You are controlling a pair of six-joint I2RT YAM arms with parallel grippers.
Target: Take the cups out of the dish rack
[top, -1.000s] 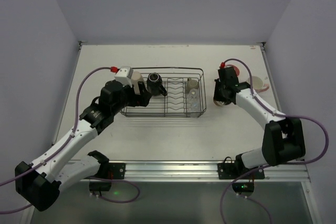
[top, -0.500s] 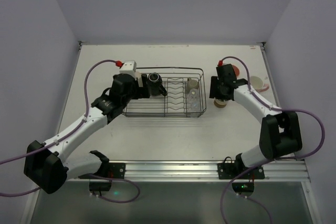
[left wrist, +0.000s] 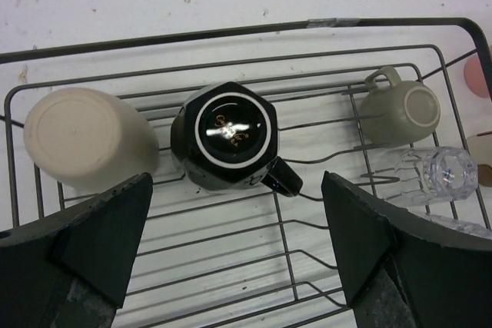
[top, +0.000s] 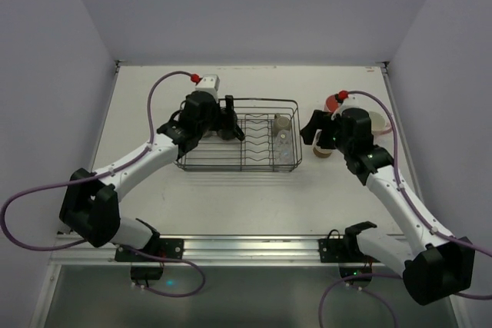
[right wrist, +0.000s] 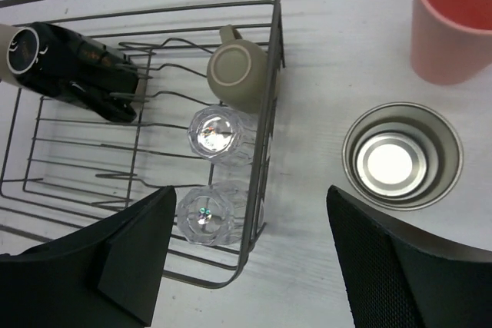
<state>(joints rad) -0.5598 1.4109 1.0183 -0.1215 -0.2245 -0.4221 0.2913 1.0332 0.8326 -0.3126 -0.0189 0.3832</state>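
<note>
The dish rack (top: 261,101) stands mid-table. In the left wrist view it holds an upturned tan cup (left wrist: 84,137), an upturned black mug (left wrist: 231,134), a small grey-olive cup (left wrist: 403,109) and a clear glass (left wrist: 430,176). My left gripper (left wrist: 238,247) hangs open above the rack's left end, just short of the black mug. My right gripper (right wrist: 250,266) is open over the rack's right rim (right wrist: 273,74), holding nothing. Beside it on the table stands a metal-lined cup (right wrist: 402,157), with the coral-pink tumbler (right wrist: 453,21) beyond. Two clear glasses (right wrist: 219,134) sit in the rack's right end.
A pale pink mug (top: 377,122) stands near the table's right edge, beside the tumbler (top: 332,101). Wavy dividers (top: 250,140) fill the rack's middle. White walls close in the table on three sides.
My right gripper has opened and drawn back from the metal-lined cup, which now stands alone beside the rack. My left arm has swung farther in over the rack's left end.
</note>
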